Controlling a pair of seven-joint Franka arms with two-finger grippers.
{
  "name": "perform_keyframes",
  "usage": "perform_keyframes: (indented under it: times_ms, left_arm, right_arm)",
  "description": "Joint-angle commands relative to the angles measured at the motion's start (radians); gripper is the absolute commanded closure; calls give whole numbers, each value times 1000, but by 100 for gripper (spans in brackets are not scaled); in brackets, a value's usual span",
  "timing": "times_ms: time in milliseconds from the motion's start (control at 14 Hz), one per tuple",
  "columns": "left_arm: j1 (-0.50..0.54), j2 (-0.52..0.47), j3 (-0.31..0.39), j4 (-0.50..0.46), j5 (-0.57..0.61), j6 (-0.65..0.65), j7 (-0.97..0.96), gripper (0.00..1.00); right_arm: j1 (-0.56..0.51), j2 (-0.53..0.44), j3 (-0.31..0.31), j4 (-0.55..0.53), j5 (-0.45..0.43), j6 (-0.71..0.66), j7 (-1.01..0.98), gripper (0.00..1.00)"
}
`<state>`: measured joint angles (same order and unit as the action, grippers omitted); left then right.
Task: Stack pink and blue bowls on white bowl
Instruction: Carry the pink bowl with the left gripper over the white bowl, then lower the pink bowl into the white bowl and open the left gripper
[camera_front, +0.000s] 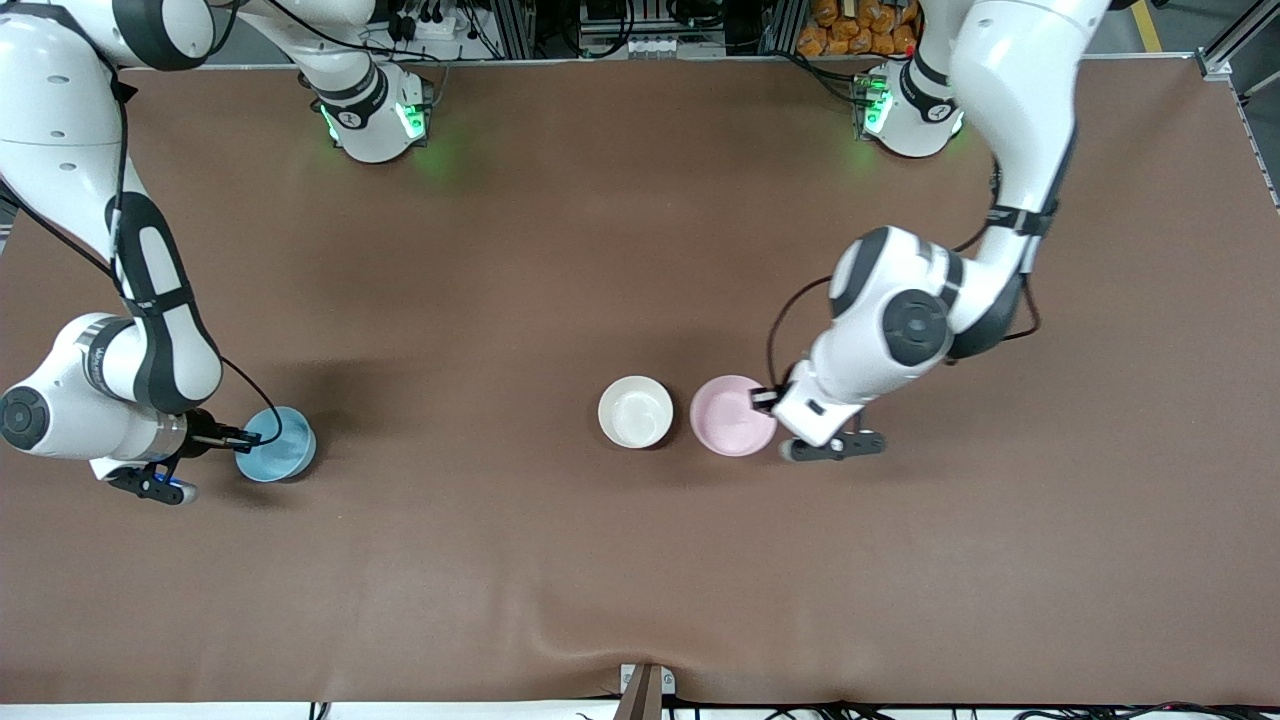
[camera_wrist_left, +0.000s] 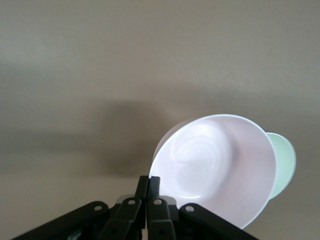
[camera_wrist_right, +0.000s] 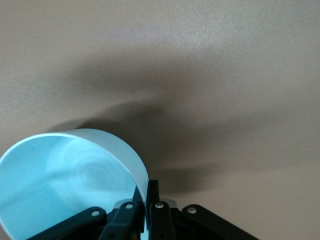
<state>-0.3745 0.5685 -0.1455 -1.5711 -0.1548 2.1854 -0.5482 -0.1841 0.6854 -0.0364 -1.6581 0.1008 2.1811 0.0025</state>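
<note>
Left gripper (camera_front: 768, 399) pinches the pink bowl's (camera_front: 733, 416) rim, white bowl (camera_front: 636, 411) just beside; right gripper (camera_front: 240, 437) is clamped on the blue bowl's (camera_front: 276, 444) rim — thin-wall grips, so either bowl could tilt or slip when lifted.

Pale pink bowl (camera_front: 733, 416), sky-blue bowl (camera_front: 277, 445), plain white bowl (camera_front: 636, 411), apparently plain brown table (camera_front: 640, 250).

No legible text anywhere.
</note>
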Motion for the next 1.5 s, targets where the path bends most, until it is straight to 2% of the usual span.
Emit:
perform_keyframes:
  times_ms: [0,214,571,786,1429]
  left_arm:
    - [-61,77,12,113,-12,-24,-96,100]
    - [-109,125,12,186,-14,-24,-162,100]
    - [-155,159,14,189,-12,-9,-180,100]
    - [-193,162,21,181,-2,11,-180,100]
    - [-195,218,23,178,4,89,-176,100]
  right_arm:
    - [-21,-26,12,-5,5,5,-7,100]
    - [-21,-81,13,-2,5,-27,-24,100]
    - [-40,-153,13,-3,5,-49,-104,100]
    - [-40,-191,16,-3,7,-107,-115,100]
    - [-6,-290,23,-2,19,-199,-113,100]
